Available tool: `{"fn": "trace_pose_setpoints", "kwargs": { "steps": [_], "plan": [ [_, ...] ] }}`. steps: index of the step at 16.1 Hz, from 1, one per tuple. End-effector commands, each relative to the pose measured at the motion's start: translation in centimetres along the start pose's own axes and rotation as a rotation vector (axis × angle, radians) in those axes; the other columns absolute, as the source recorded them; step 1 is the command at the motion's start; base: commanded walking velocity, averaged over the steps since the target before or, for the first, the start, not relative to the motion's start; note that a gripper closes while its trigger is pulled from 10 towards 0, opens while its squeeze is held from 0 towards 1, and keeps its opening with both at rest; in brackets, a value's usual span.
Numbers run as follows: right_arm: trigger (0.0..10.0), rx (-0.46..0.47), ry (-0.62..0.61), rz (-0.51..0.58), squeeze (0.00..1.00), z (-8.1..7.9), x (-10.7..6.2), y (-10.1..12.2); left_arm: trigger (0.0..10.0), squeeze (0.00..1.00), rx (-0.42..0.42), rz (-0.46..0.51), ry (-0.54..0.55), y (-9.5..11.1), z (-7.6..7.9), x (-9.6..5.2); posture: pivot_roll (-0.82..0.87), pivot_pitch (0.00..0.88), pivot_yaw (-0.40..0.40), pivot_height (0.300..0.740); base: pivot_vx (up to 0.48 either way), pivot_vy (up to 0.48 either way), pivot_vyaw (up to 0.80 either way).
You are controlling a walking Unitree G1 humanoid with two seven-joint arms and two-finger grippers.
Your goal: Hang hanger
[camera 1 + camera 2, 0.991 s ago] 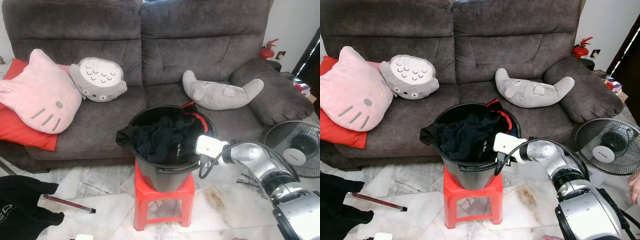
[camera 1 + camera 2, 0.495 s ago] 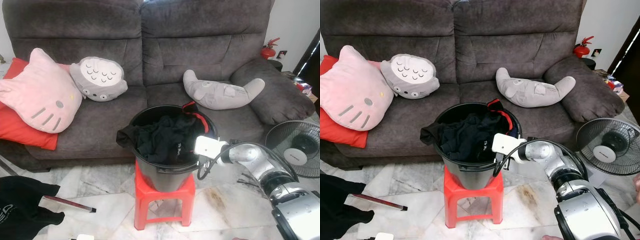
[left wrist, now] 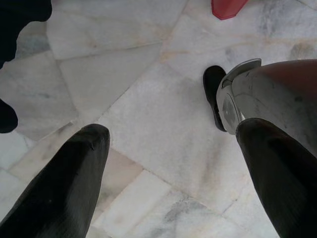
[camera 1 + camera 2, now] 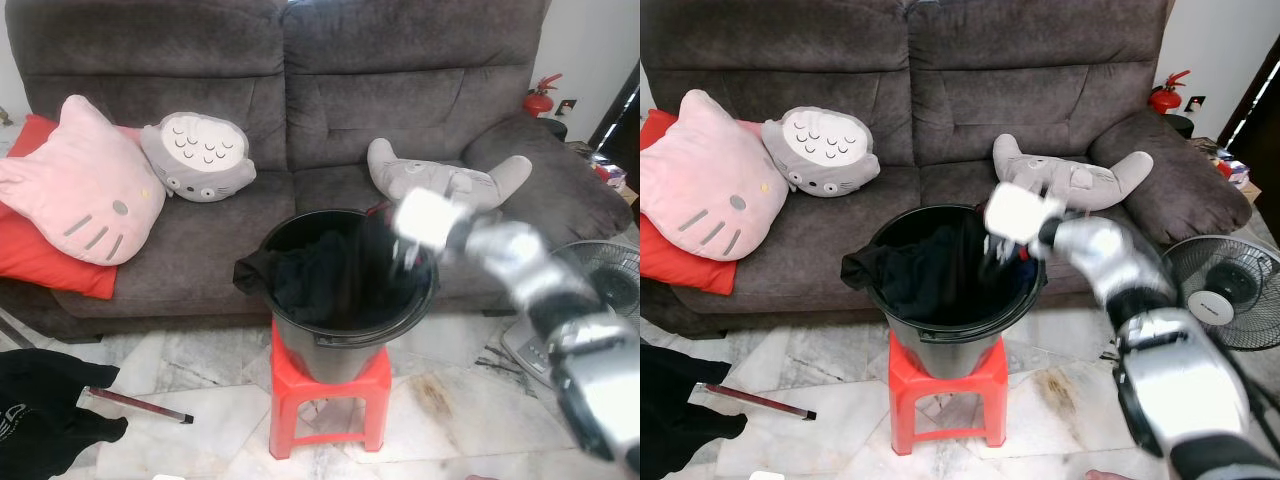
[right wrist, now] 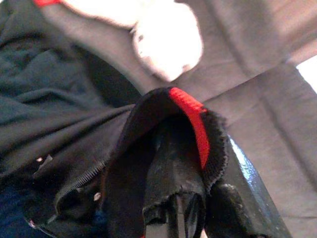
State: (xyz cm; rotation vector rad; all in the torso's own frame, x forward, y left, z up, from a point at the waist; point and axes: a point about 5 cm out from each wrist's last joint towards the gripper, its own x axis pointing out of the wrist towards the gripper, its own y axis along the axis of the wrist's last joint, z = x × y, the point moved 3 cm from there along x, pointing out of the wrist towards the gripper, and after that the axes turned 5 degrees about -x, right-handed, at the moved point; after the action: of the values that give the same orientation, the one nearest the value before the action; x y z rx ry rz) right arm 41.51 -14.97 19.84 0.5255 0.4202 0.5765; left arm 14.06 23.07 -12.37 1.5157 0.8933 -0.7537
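A black bucket (image 4: 318,332) stuffed with black clothes (image 4: 300,275) stands on a red stool (image 4: 330,398) in front of the sofa. My right gripper (image 4: 405,255) is blurred over the bucket's far right rim. In the right wrist view its fingers (image 5: 178,215) are shut on a black garment with a red trim (image 5: 190,116). A dark red bar (image 4: 135,407) lies on the marble floor at the left, next to a black cloth (image 4: 40,410). My left gripper (image 3: 171,134) hangs open over the floor tiles.
The grey sofa (image 4: 400,90) carries a pink cat cushion (image 4: 80,185), a grey round plush (image 4: 197,158) and a grey curved plush (image 4: 450,180). A floor fan (image 4: 610,285) stands at the right. A shiny, rounded metal object shows in the left wrist view.
My right arm has swung up from the bucket's front right side to above its far rim, blurred with motion. The left arm has not moved.
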Motion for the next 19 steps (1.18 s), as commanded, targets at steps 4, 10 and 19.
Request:
{"fn": "trace_pose_setpoints", "kwargs": {
  "steps": [4, 10, 19],
  "plan": [
    [0.0, -0.039, -0.142, 0.066, 0.0, 5.5, -0.9, 2.9, 10.0, 0.0, 0.007, -0.026, -0.004, -0.7, -0.2, -0.1, -0.1, 0.021, 0.013, 0.74, 0.0, 0.0, 0.0],
    [0.0, -0.201, -0.267, 0.113, 0.0, 10.5, -1.7, 7.0, 10.0, 0.0, 0.006, -0.027, -0.009, -0.7, 0.2, -0.1, -0.11, 0.014, 0.016, 0.74, 0.0, 0.0, 0.0],
    [0.0, -0.307, -0.293, 0.234, 0.0, 12.2, -1.0, 12.3, 10.0, 0.0, 0.004, -0.027, -0.019, -1.0, 1.3, -0.1, -0.13, 0.006, 0.01, 0.74, 0.0, 0.0, 0.0]
  ]
}}
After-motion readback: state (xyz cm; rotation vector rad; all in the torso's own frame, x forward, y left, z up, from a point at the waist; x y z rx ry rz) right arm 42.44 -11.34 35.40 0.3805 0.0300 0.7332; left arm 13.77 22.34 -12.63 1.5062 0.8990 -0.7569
